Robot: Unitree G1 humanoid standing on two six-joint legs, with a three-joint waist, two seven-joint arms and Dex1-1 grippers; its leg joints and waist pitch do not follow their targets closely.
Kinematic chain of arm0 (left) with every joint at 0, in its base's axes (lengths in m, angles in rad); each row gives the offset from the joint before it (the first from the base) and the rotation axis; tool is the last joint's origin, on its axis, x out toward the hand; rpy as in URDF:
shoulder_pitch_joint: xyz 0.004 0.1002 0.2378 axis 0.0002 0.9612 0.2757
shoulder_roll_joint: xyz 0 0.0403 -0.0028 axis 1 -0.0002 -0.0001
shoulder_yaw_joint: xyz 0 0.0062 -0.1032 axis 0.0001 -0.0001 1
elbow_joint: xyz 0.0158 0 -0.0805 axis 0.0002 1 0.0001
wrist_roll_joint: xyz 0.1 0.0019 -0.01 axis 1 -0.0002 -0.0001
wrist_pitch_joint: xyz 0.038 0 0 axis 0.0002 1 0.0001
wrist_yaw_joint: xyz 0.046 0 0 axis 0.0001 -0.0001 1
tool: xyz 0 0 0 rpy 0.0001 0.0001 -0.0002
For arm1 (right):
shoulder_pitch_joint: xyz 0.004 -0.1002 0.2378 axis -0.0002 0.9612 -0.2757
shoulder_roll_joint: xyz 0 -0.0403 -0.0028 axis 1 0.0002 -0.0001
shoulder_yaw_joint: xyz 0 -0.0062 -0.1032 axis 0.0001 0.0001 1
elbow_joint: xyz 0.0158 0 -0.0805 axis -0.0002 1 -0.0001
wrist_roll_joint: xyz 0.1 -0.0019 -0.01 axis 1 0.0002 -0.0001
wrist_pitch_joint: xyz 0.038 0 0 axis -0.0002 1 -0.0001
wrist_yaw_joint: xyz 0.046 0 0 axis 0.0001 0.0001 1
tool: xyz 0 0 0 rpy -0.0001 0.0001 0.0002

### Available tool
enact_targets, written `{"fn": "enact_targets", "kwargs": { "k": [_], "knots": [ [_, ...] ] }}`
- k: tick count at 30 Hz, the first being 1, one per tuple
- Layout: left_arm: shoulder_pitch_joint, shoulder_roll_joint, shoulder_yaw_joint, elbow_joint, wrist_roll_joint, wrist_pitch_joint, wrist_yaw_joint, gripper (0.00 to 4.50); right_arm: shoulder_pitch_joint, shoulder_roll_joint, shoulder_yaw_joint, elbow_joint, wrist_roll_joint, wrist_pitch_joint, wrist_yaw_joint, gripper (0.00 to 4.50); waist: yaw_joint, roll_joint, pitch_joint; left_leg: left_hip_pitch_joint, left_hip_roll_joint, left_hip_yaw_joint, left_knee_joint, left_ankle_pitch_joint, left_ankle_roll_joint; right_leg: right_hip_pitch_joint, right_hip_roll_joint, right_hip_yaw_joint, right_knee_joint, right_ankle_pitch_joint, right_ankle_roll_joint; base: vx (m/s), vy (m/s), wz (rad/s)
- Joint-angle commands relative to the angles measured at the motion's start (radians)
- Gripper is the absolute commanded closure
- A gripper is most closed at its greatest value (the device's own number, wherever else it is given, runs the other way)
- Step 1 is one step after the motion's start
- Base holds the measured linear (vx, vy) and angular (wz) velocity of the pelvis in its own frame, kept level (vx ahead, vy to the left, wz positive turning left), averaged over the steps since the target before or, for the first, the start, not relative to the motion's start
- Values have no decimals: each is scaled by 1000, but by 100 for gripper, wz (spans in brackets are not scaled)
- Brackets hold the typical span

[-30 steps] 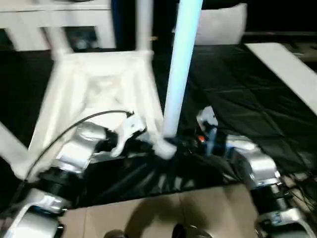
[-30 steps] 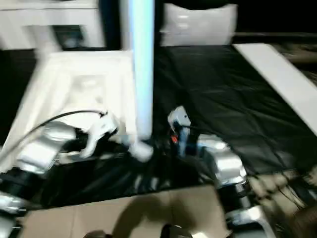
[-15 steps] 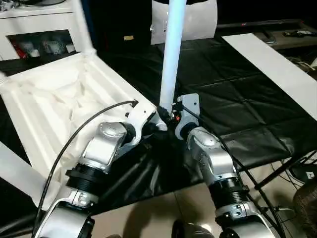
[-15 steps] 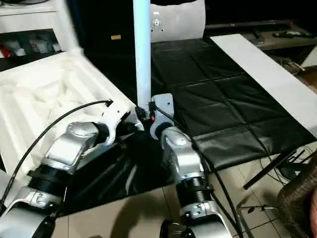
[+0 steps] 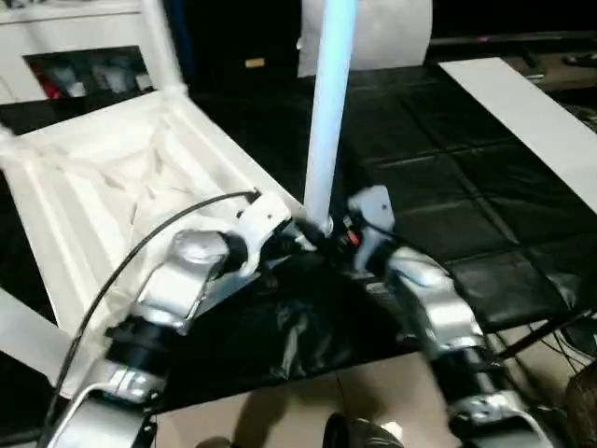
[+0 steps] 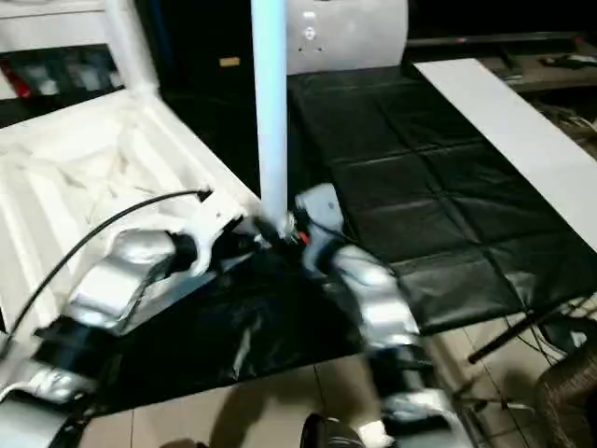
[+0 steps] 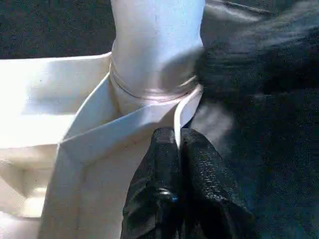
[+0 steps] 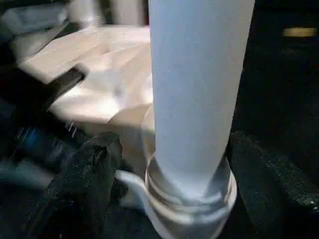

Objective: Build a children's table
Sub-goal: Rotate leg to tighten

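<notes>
While the table top (image 5: 121,196) lay upside down on the black sheet (image 5: 438,177), ribbed underside up, one leg (image 5: 328,112) stood upright in the socket at its right corner. The left gripper (image 7: 177,149) had its two fingers pressed together on the thin rim of the top just beside that socket, probably to pin the corner down so the top would not slide or lift while the leg was worked in. The right gripper (image 8: 164,174) had its fingers (image 8: 84,174) set apart on either side of the leg's base, close to the ringed collar; whether the pads actually pressed the tube could not be made out, so contact was left undecided. Placement looked suited to steadying or twisting the leg at the joint. A second leg (image 5: 160,47) stood at the far corner of the top. Hidden or unclear: the leg's upper end ran off the frame; how deep its tip sat in the socket was not visible; the left edge of the top was cut off; the forearms covered the sheet below the right corner. A white cabinet (image 5: 56,37) stood beyond the top, contents blurred.
</notes>
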Motion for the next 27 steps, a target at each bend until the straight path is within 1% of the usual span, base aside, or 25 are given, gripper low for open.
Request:
{"fn": "enact_targets", "kwargs": {
  "k": [1,2,3,4,5,6,7,8,9,10,11,13,14,15,16,17,19,21,22,23,24,25,27],
  "knots": [
    [18,19,-38,-6,-17,-30,-74,450,-3,-20,24,-9,21,11,84,54,10,1,-72,-22,15,19,-58,-47,147,86,-65,70,-62,-317,-139,0,0,0],
    [20,34,-41,-6,-23,-51,-103,450,-7,-47,32,-5,21,12,125,41,11,3,-71,-20,17,20,-59,-68,137,83,-66,70,-65,-346,-134,0,0,0],
    [26,54,-48,-14,-40,-72,-154,450,-11,-77,39,-7,34,21,182,41,13,-3,-72,-19,16,21,-60,-77,127,84,-66,71,-67,-364,-125,0,0,0],
    [30,67,-52,-19,-51,-84,-187,450,-14,-96,44,-8,44,24,220,29,19,0,-72,-16,16,20,-61,-89,126,84,-67,71,-70,-380,-120,0,0,0],
    [34,92,-67,-25,-59,-107,-240,450,-20,-120,54,-8,51,18,269,29,21,0,-71,-16,17,20,-61,-91,125,83,-67,72,-70,-385,-119,0,0,0],
    [35,104,-75,-26,-59,-119,-263,450,-24,-129,57,-8,56,18,290,29,24,-3,-72,-16,18,20,-61,-91,124,83,-68,72,-70,-387,-118,0,0,0],
    [37,122,-88,-27,-60,-137,-297,450,-28,-142,62,-8,65,19,325,29,29,-3,-75,-15,20,19,-61,-82,123,83,-69,74,-65,-373,-121,0,0,0],
    [39,140,-99,-28,-61,-151,-328,450,-32,-154,69,-10,76,22,365,29,31,-2,-75,-13,20,20,-61,-80,127,80,-67,75,-64,-363,-128,0,0,0],
    [40,162,-112,-25,-62,-173,-367,450,-38,-169,77,-12,89,29,415,29,36,1,-76,-13,21,20,-61,-70,131,81,-67,76,-61,-341,-139,0,0,0],
    [37,185,-127,-15,-64,-199,-413,450,-50,-183,86,-9,107,41,480,29,37,-2,-77,-13,22,20,-60,-63,133,81,-67,77,-58,-330,-143,0,0,0],
    [34,195,-133,-8,-65,-214,-435,450,-57,-187,89,-4,114,45,506,29,42,-2,-80,-12,25,19,-60,-47,137,81,-68,78,-51,-305,-155,0,0,0],
    [30,212,-145,2,-64,-242,-477,450,-71,-192,95,6,124,57,545,54,49,-1,-80,-10,26,21,-59,-30,139,79,-67,80,-47,-280,-169,0,0,0],
    [25,221,-150,4,-69,-248,-500,450,-82,-197,101,16,134,67,571,65,54,-3,-83,-11,26,22,-58,-14,134,80,-67,82,-41,-263,-177,0,0,0],
    [22,225,-154,6,-69,-253,-512,450,-88,-198,105,22,138,72,586,65,56,-6,-82,-12,26,22,-58,-15,133,81,-67,82,-41,-266,-178,0,0,0],
    [17,229,-159,10,-71,-261,-526,450,-96,-200,108,31,143,76,604,72,58,-5,-82,-12,26,23,-58,-16,131,80,-67,82,-41,-271,-177,0,0,0],
    [13,233,-166,14,-69,-269,-539,450,-103,-202,113,40,145,80,622,81,62,-8,-81,-11,26,25,-58,-26,124,79,-69,83,-43,-290,-173,0,0,0],
    [8,236,-176,20,-70,-280,-558,450,-113,-204,121,50,150,87,646,99,72,-7,-81,-9,26,26,-59,-37,111,78,-69,84,-45,-313,-165,0,0,0],
    [6,236,-180,21,-72,-282,-566,450,-117,-204,126,54,153,95,660,116,74,-9,-81,-10,27,27,-60,-44,103,79,-70,86,-45,-319,-160,0,0,0],
    [5,236,-183,23,-72,-288,-573,450,-121,-204,129,58,153,99,673,116,74,-11,-81,-11,26,28,-60,-46,100,79,-70,86,-45,-325,-156,0,0,0],
    [0,231,-191,24,-70,-294,-588,450,-135,-199,138,79,148,103,693,123,74,-14,-80,-14,23,28,-60,-59,95,80,-69,85,-48,-358,-144,0,0,0],
    [-2,229,-194,24,-69,-295,-592,450,-141,-197,140,89,144,100,695,132,74,-14,-80,-14,23,28,-60,-59,95,80,-69,85,-48,-358,-144,0,0,0],
    [-3,228,-197,24,-67,-296,-595,450,-146,-194,143,98,142,101,698,142,75,-12,-79,-11,22,29,-59,-70,88,78,-70,86,-53,-389,-134,0,0,0],
    [-10,226,-203,31,-65,-302,-602,450,-159,-189,148,118,139,100,709,159,74,-13,-79,-12,21,29,-60,-70,86,78,-69,85,-53,-398,-129,0,0,0]
  ]
}}
